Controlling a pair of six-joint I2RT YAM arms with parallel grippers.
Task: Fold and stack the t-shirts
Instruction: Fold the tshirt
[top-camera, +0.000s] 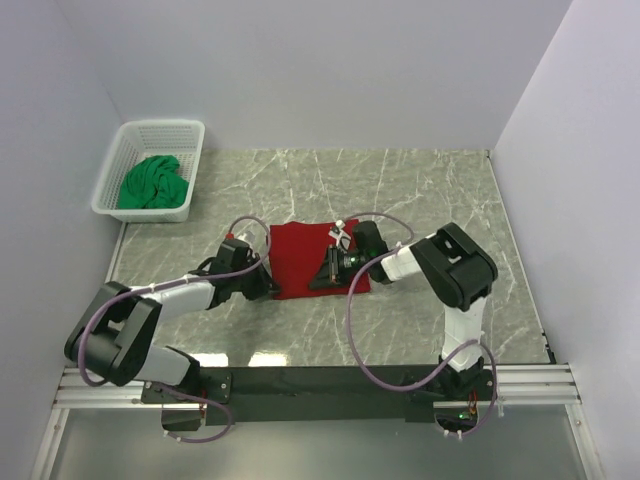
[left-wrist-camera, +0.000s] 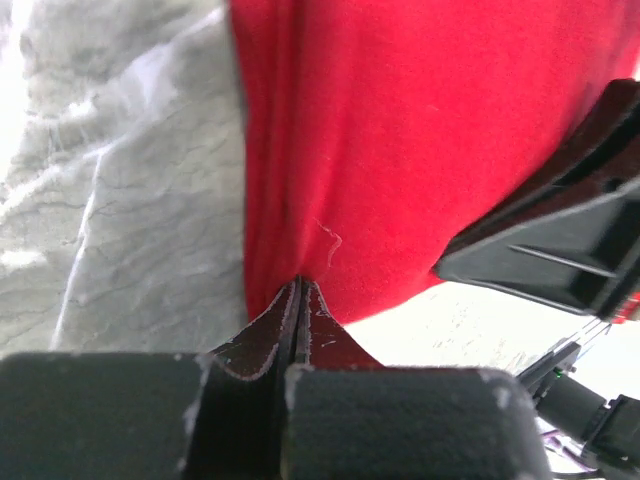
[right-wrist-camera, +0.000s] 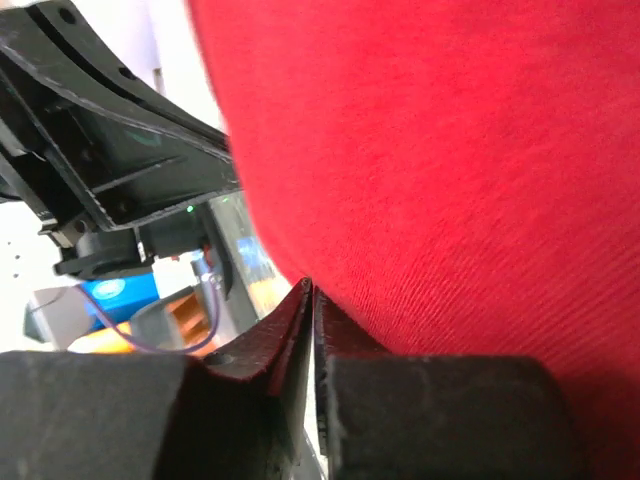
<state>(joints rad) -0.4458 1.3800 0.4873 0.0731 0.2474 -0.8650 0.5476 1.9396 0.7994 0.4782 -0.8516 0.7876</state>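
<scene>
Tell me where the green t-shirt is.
Top view: the green t-shirt lies bunched inside the white basket at the far left corner of the table.

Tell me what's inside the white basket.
A crumpled green t-shirt lies inside the white basket, heaped toward its near end. Anything beneath the shirt is hidden by its fabric.

Basket (top-camera: 160, 135) well left of red t-shirt (top-camera: 298, 255)

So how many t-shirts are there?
2. The red t-shirt lies in the middle of the table. The green t-shirt is bunched up in the white basket at the far left. More could be hidden under it.
</scene>
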